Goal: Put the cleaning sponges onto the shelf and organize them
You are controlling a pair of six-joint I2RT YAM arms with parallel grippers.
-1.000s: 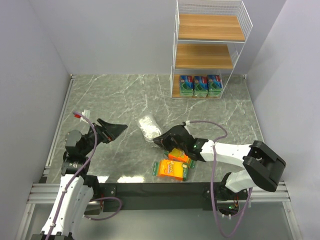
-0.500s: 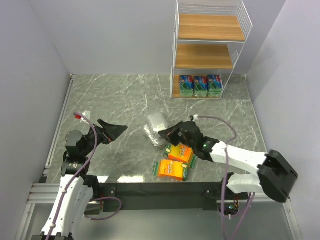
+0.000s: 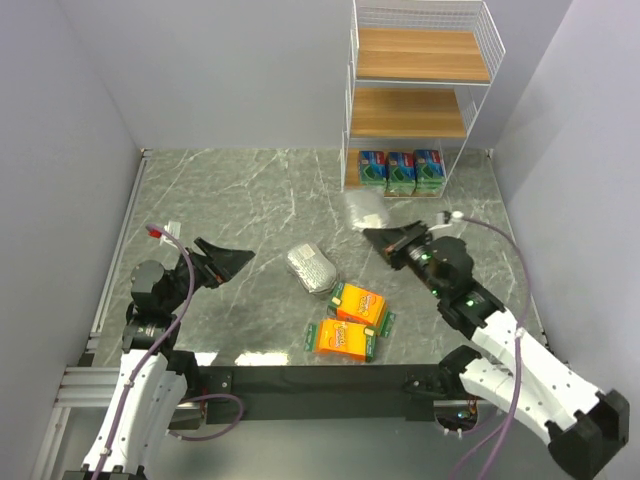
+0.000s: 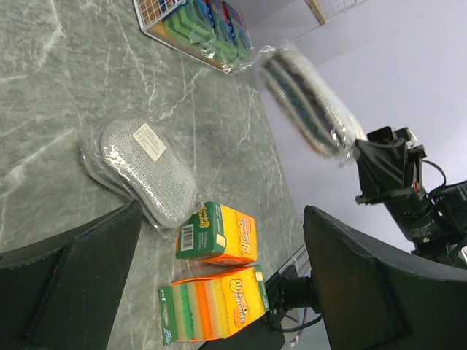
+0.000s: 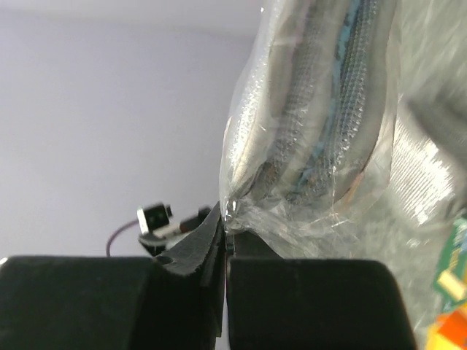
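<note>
Right gripper (image 5: 225, 239) pinches 1 silvery pack (image 5: 321, 124) by its wrapper, plain only from its wrist.

Silvery pack (image 5: 314, 109): glossy, crinkled clear film over rough grey mesh. My right gripper (image 5: 225, 237): matt black. Table (image 3: 250, 190): smooth grey marble-look, faint sheen. Shelf (image 3: 420, 55): white wire mesh, matt light wood boards.

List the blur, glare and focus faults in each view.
Top external: sharp overall; only the raised silvery pack is smeared, and pale glare lies on the table near its front edge. Left wrist: that pack is streaked with blur, while the orange packs are crisp. Right wrist: the pack in the upper middle is fairly sharp, its clear wrap glinting, while the table and packs behind are blurred.
</note>
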